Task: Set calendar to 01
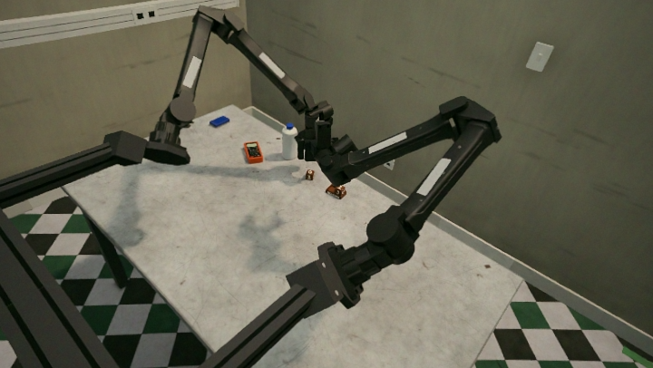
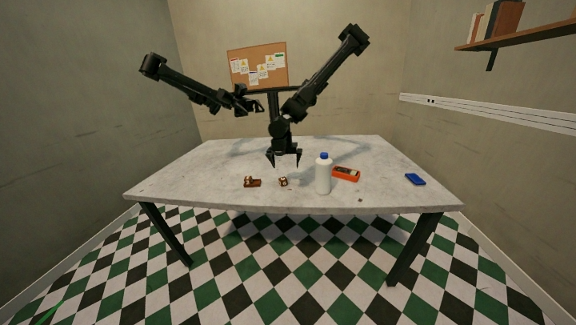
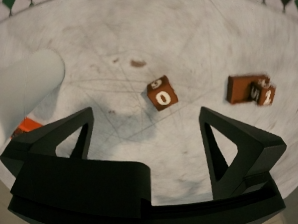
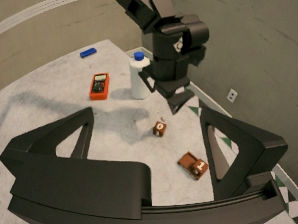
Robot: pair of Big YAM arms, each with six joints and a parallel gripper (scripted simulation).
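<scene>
A brown wooden tray (image 1: 333,191) lies near the table's far edge, with one number cube (image 3: 265,91) at one end of it. It also shows in the exterior view (image 2: 251,181) and the right wrist view (image 4: 193,165). A second cube (image 1: 309,174) lies loose on the table beside the tray, apart from it, with a white 0 showing in the left wrist view (image 3: 162,94). My left gripper (image 2: 283,163) is open and empty, pointing down above the loose cube (image 2: 282,181). My right gripper (image 2: 250,107) is open and empty, raised high above the table.
A white bottle (image 2: 323,173) with a blue cap stands close beside the loose cube. An orange multimeter (image 2: 346,173) lies to the left of the bottle. A blue block (image 2: 414,178) lies further along the table. The tray sits close to the table edge.
</scene>
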